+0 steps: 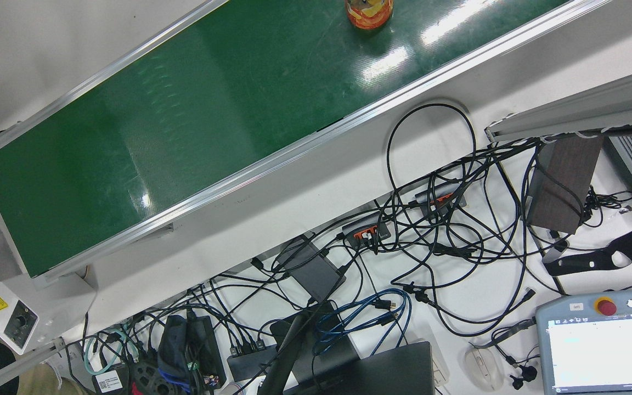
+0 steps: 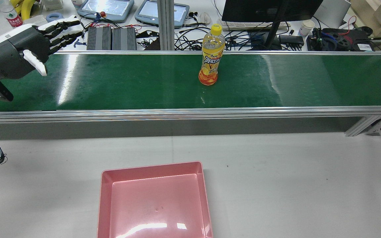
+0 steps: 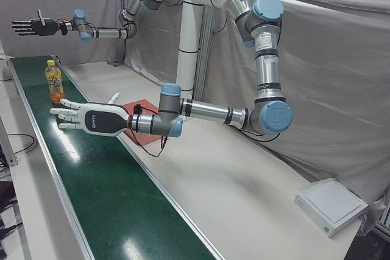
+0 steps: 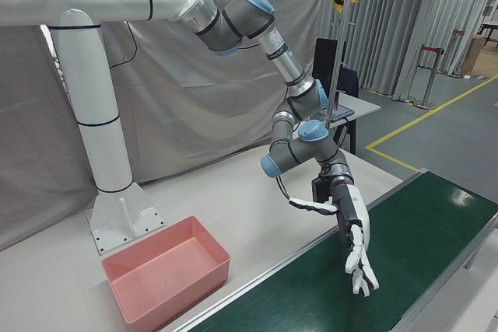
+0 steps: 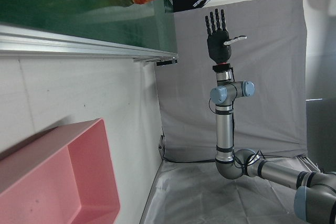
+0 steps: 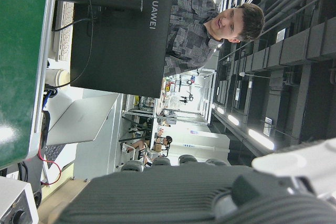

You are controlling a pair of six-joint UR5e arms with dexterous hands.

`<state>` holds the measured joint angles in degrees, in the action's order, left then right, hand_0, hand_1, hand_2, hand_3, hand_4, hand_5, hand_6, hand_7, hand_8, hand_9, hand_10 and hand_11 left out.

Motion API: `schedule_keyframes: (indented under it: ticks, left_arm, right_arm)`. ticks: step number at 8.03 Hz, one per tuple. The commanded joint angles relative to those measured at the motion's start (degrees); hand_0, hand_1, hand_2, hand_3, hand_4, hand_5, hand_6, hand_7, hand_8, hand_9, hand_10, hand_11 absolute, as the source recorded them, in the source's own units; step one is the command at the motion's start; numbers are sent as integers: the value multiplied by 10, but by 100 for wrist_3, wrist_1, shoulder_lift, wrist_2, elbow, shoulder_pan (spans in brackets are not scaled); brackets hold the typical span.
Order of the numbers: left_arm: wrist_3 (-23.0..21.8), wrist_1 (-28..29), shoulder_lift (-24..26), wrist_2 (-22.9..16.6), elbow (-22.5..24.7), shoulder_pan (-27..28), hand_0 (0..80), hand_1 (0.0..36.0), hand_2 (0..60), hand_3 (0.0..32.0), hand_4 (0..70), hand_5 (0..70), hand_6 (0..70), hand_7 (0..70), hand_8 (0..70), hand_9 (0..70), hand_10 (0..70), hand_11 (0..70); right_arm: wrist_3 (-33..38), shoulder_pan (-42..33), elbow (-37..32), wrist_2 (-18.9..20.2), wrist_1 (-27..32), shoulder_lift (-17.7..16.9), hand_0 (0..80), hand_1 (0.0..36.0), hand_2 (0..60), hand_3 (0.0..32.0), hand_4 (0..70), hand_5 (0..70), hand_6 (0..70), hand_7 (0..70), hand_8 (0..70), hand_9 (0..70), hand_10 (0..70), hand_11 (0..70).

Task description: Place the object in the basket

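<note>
Bright overhead light glares on the green belt [image 2: 144,82]; right hand view's foreground seems blurred.

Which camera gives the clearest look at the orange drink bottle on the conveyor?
The rear view: the bottle stands upright and whole on the green belt, label readable. The front view crops it to its base, the left hand view shows it sideways and cut off, and the left-front view shows it small and distant.

The bottle [image 2: 211,54] stands on the conveyor belt [image 2: 144,82], behind the basket [image 2: 154,201] on the table [image 2: 293,185].
</note>
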<state>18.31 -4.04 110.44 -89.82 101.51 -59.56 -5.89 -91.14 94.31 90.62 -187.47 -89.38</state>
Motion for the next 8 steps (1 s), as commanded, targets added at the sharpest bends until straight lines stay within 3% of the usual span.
schedule_keyframes:
  ticks: [1, 8]
  left_arm:
    - [-3, 0, 12, 0, 0, 6, 589, 19, 0, 26, 121, 168, 0, 8, 92, 125, 22, 44]
    - [-12, 0, 12, 0, 9, -21, 590, 19, 0, 26, 120, 166, 0, 10, 93, 126, 24, 47]
  right_arm:
    - [0, 0, 0, 0, 0, 0, 0, 0, 0, 0, 0, 0, 0, 0, 0, 0, 0, 0]
    - [0, 0, -9, 0, 0, 0, 0, 0, 0, 0, 0, 0, 0, 0, 0, 0, 0, 0]
